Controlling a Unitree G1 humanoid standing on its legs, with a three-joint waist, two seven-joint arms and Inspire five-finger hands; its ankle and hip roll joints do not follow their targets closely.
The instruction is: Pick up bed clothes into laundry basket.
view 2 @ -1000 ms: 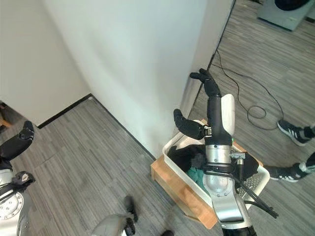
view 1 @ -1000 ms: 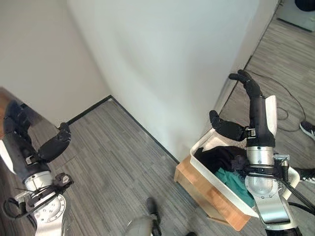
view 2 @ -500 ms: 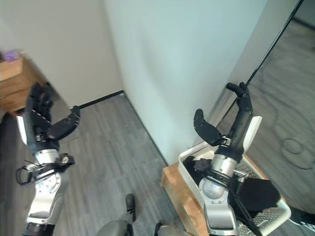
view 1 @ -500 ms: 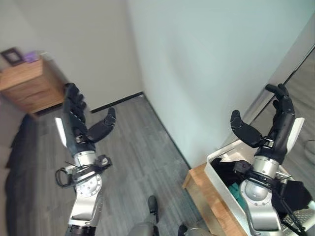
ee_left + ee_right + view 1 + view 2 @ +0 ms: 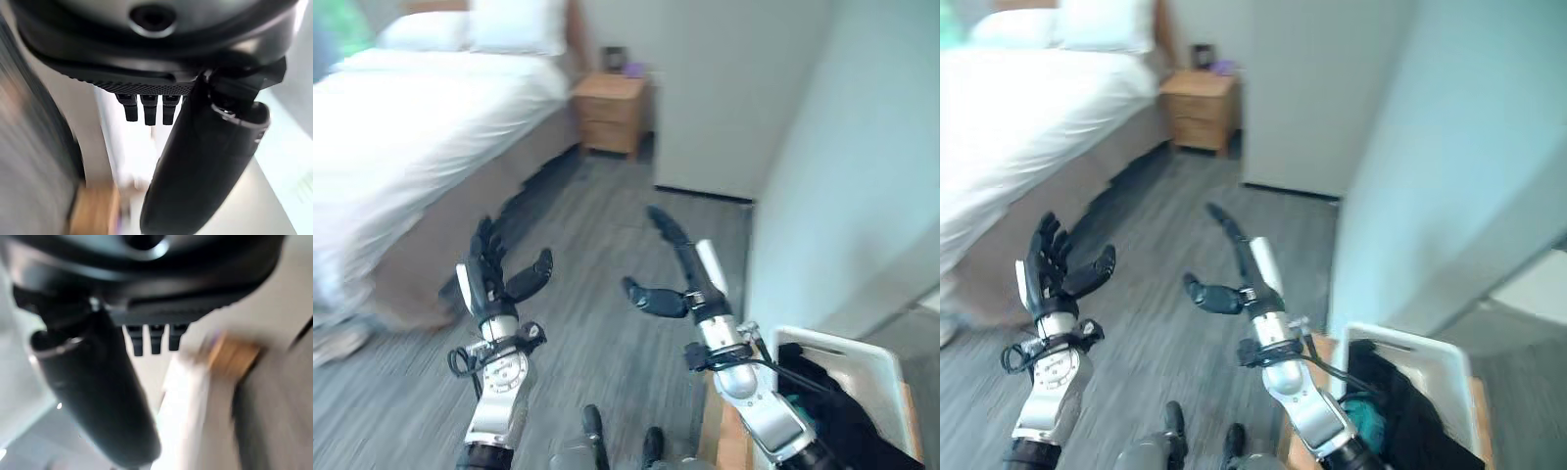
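Both hands hang spread and empty over the grey floor (image 5: 597, 255), likely readied for a reach: from the white bed (image 5: 401, 108) cut off at the left, past left hand (image 5: 494, 279) and right hand (image 5: 675, 279), to the laundry basket (image 5: 862, 367) holding dark clothes (image 5: 822, 392); any garment on the bed is too blurred to pick out

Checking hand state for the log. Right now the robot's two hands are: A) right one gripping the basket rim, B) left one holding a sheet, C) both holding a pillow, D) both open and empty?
D: the left hand and the right hand are raised over the grey floor with fingers spread, holding nothing; the laundry basket sits apart at lower right.
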